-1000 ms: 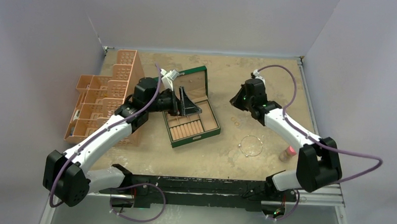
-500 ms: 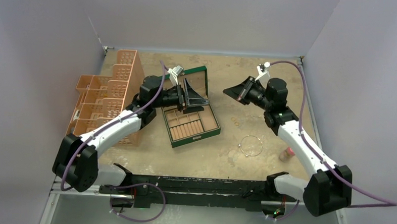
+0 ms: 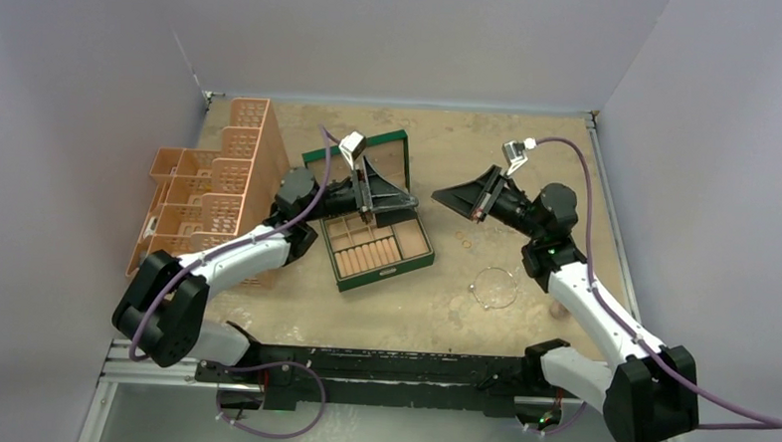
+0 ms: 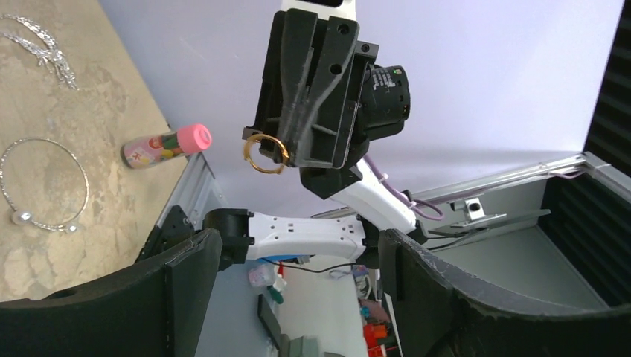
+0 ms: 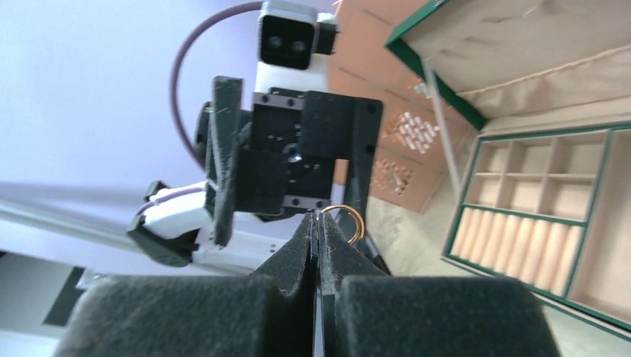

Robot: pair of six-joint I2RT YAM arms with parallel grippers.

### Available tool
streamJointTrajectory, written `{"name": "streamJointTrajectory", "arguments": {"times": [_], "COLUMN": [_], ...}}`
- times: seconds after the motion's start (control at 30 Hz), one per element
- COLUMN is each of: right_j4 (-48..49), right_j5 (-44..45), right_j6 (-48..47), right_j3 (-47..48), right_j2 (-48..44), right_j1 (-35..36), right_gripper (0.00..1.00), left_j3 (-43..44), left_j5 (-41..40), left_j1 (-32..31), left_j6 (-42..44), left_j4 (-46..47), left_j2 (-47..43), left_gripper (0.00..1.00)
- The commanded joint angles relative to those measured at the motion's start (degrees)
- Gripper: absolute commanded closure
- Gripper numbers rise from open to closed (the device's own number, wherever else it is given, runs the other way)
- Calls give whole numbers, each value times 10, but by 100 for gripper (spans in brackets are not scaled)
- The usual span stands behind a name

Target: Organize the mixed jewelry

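My right gripper [image 3: 438, 195] is shut on a small gold ring [image 5: 348, 220], held in the air to the right of the green box [image 3: 378, 248]. The ring also shows in the left wrist view [image 4: 266, 154], at the right gripper's tips. My left gripper [image 3: 408, 201] is open and empty, raised over the box and facing the right gripper with a small gap between them. A thin silver hoop [image 3: 475, 287] and tiny gold rings [image 3: 463, 240] lie on the table to the right of the box. The glittery chain [image 4: 46, 43] lies beyond the hoop [image 4: 80, 186].
The green box stands open, with tan compartments [image 5: 547, 190] and its lid up at the back. Orange plastic baskets [image 3: 209, 188] fill the left side. A small pink-capped cylinder [image 4: 165, 145] lies near the table's front right edge. Walls close in on three sides.
My right gripper has swung left and lifted, and now points at the left gripper with the ring. My left gripper has risen and moved right over the box. The right arm now covers the pink cylinder.
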Motion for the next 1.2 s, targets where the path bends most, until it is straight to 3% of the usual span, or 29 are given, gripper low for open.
{"name": "streamJointTrajectory", "arguments": {"times": [0.0, 0.2, 0.5, 0.9, 1.17], "right_j4": [145, 285, 407, 476, 480], "right_j5": [-41, -32, -11, 14, 18], "right_j6": [98, 195, 270, 331, 342], "right_j3": [-18, -46, -65, -58, -60], "right_j2": [-4, 14, 47, 88, 99], "right_j1": [20, 50, 80, 99, 102], "right_gripper": [100, 100, 100, 100, 100], "left_j3": [-34, -51, -62, -44, -39], "left_j5": [-22, -32, -46, -31, -30], "left_j1": [0, 0, 0, 0, 0], "left_j6": [-65, -109, -184, -222, -227], "left_j4": [149, 217, 294, 368, 392], "left_j2": [-7, 8, 22, 59, 64], "left_gripper": [22, 23, 37, 46, 60]}}
